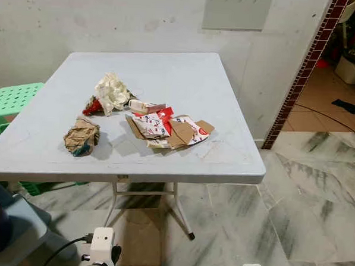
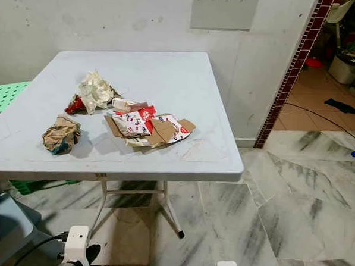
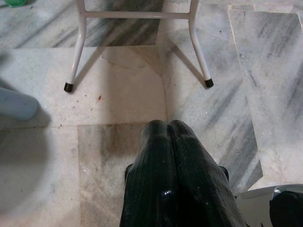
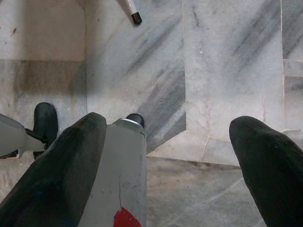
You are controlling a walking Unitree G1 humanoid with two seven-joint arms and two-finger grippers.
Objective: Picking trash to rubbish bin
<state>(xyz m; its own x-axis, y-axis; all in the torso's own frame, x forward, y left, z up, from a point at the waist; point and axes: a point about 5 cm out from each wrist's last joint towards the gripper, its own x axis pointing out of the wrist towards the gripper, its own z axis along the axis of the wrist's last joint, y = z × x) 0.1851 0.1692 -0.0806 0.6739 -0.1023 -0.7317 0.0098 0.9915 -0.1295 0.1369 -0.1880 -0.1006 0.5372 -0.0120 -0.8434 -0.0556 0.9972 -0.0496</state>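
The trash (image 1: 145,120) is lying mid-frame on the table (image 1: 223,165), above both hanging grippers: left gripper (image 3: 168,130) clenched empty, right gripper (image 4: 165,142) spread wide, the left nearer.

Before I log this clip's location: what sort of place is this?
Probably a home's dining or utility corner: a plastic folding table strewn with crumpled wrappers, a marble tile floor, and a green plastic stool beside a stained wall.
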